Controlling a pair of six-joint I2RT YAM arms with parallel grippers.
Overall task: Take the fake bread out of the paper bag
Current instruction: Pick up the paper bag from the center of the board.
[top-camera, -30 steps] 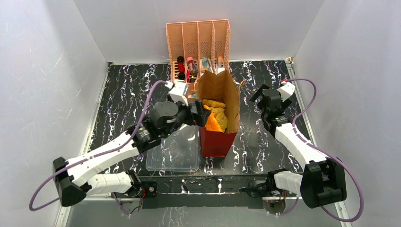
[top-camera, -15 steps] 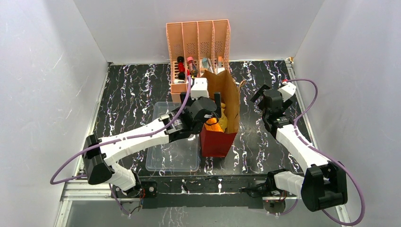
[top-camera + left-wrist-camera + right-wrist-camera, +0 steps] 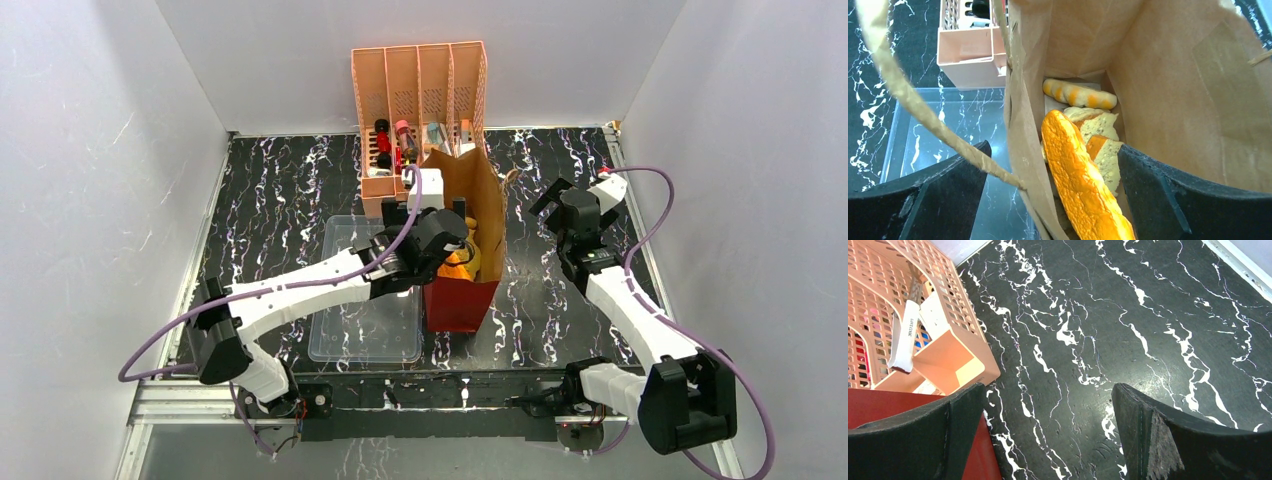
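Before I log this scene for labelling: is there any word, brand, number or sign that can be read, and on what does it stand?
white tube in the pink organizer: one line of dark print along its length, too small and blurred to read.
small bottles in the same organizer: any labels are too small to read.
paper bag and fake bread: no print visible.
Nothing legible anywhere.
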